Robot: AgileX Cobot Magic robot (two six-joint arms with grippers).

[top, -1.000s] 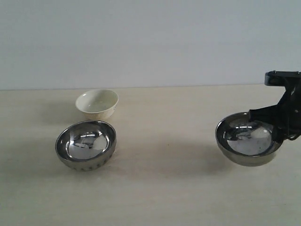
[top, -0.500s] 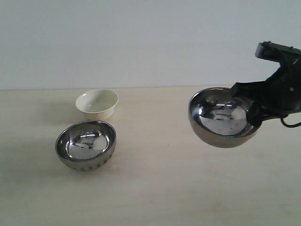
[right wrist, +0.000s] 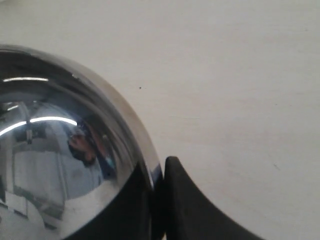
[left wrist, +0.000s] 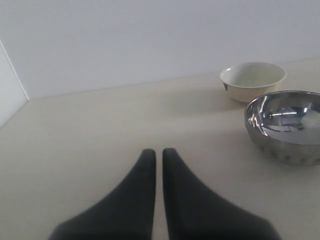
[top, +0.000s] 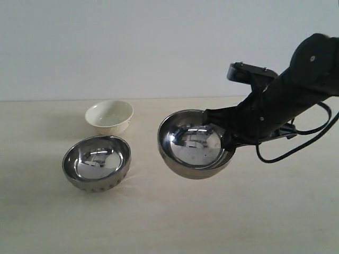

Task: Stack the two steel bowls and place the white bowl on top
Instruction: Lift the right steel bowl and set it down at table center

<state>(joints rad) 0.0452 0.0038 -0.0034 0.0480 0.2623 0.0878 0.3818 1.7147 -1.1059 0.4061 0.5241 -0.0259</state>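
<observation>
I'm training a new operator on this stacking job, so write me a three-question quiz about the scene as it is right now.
1. True or false: the right gripper grips the tilted steel bowl by its rim.
2. The white bowl sits: A) inside the resting steel bowl; B) beside it; C) upturned on it.
3. Fill in: the left gripper has its fingers ____ and holds nothing.
Key: 1 true; 2 B; 3 shut.

We see soft, even light with pale shadows on the table (top: 175,222). The held steel bowl (top: 193,144) mirrors bright streaks; the left gripper (left wrist: 158,151) looks blurred up close.
</observation>
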